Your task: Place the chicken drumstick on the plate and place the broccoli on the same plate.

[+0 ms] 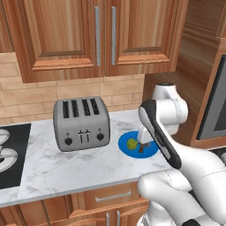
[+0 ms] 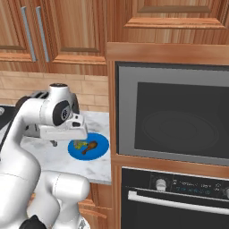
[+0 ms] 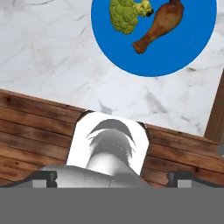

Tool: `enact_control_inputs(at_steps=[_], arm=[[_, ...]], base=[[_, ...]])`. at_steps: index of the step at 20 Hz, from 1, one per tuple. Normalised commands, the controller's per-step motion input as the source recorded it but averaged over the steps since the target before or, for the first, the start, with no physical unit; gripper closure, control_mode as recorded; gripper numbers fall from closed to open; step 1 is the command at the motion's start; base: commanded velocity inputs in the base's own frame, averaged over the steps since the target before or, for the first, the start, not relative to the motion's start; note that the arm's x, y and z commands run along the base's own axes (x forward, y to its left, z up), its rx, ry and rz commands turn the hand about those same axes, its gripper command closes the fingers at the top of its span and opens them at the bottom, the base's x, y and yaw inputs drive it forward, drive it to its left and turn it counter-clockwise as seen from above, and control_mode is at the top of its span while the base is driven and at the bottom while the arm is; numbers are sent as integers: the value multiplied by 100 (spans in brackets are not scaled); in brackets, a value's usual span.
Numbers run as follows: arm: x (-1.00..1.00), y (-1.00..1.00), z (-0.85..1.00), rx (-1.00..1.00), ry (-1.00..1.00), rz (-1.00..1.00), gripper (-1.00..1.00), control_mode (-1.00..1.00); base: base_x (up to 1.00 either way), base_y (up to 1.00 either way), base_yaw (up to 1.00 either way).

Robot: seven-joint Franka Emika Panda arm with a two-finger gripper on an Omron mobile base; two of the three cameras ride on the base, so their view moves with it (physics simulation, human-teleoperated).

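The blue plate [image 3: 183,48] lies on the marble counter, close to the tall oven cabinet. On it the yellowish-green broccoli [image 3: 124,15] and the orange-brown chicken drumstick [image 3: 159,26] lie side by side, touching. From the base views, the plate [image 1: 151,151] [image 2: 102,144] carries the broccoli [image 1: 131,143] [image 2: 79,144] and the drumstick [image 1: 142,148] [image 2: 89,147]. My gripper [image 3: 112,176] is open with nothing between its widely spread fingers. It hangs above the counter's front edge, back from the plate. The hand [image 2: 62,131] hovers just left of the plate.
A silver four-slot toaster [image 1: 81,123] stands left of the plate. A black stove top [image 1: 13,154] lies at the far left. The built-in oven [image 2: 179,120] and its wooden cabinet wall rise right of the plate. Wall cabinets hang overhead.
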Motion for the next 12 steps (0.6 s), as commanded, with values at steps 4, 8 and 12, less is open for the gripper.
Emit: enact_control_inputs(at_steps=[4, 8, 12], arm=[[-57, -1, 16, 0, 0, 0, -100, -100], [-51, 0, 7, 0, 0, 0, -100, -100], [-12, 0, 14, 0, 0, 0, -100, -100]], base=[[0, 0, 0], [0, 0, 0], [0, 0, 0]])
